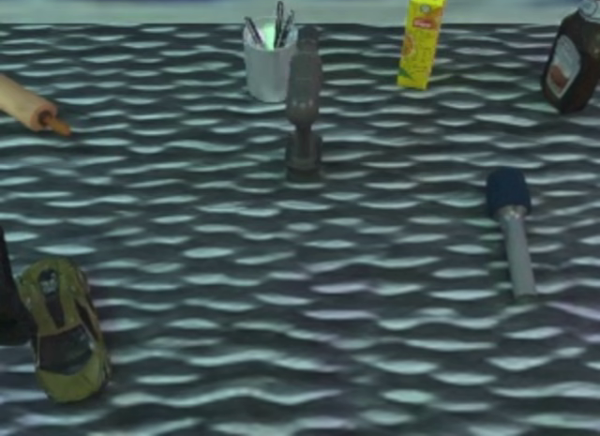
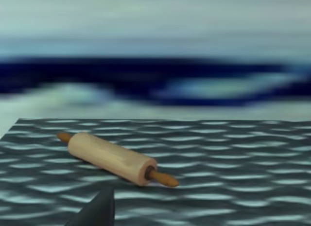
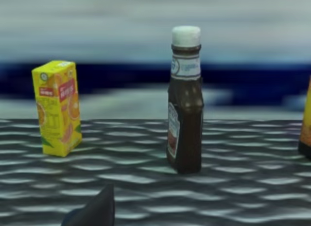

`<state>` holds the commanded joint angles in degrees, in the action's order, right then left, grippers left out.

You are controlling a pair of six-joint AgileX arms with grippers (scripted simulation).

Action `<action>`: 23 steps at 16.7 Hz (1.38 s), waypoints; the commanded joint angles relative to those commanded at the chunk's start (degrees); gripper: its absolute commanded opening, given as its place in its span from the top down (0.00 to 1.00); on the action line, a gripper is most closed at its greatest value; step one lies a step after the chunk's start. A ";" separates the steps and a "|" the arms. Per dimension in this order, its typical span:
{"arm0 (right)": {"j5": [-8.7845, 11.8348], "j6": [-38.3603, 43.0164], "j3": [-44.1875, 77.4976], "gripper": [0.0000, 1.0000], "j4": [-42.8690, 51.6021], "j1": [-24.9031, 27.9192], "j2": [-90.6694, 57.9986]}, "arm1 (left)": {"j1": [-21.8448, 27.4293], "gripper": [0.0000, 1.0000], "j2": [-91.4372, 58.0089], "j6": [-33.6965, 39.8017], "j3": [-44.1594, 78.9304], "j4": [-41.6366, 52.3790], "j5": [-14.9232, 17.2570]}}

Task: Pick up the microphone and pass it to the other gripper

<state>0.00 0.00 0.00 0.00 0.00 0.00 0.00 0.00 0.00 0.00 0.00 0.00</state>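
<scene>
the microphone (image 1: 511, 228) lies flat on the desk (image 1: 281, 342) toward the right side, its dark blue head pointing to the far edge and its light grey handle running back toward the near edge. nothing touches it; the grey mill-shaped thing (image 1: 304, 108) stands well apart to its left, and the juice carton (image 1: 422, 37) and brown sauce bottle (image 1: 570, 61) stand farther back.

neither arm has reached it yet. the right hand (image 3: 95, 209) shows only as one dark fingertip low in the right wrist view, looking toward the carton and the bottle, so it is probably parked off the near right of the desk; i cannot tell whether it is wide or narrow. the left hand (image 2: 97, 211) shows the same way, one dark tip in its own view facing the rolling pin (image 2: 114, 158) at the far left, and again i cannot tell how its fingers stand. it holds nothing that can be seen.

the step in hand is the reach and pick. the microphone is on the right, so the right arm is the sensible one to fetch it. it should come down over the handle with fingers opened across its width, and close near the middle or just below the head, leaving a free length of handle for the left hand to take. lift straight up, then carry toward the desk's middle, keeping clear of the mill-shaped thing. the toy car (image 1: 64, 331) at the near left lies close to the left arm's path and wants watching.
</scene>
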 joint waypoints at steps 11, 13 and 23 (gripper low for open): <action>-0.76 5.13 20.01 0.00 16.98 5.52 -26.83 | 0.00 0.00 0.00 0.00 0.00 0.00 0.00; -0.84 7.43 27.71 0.00 22.52 7.47 -37.89 | 0.00 0.00 0.00 0.00 0.00 0.00 0.00; -0.76 18.28 63.47 0.00 47.27 16.36 -89.65 | 0.00 0.00 0.00 0.00 0.00 0.00 0.00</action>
<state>-0.76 18.28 63.47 47.27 16.36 -89.65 0.00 0.00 0.00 0.00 0.00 0.00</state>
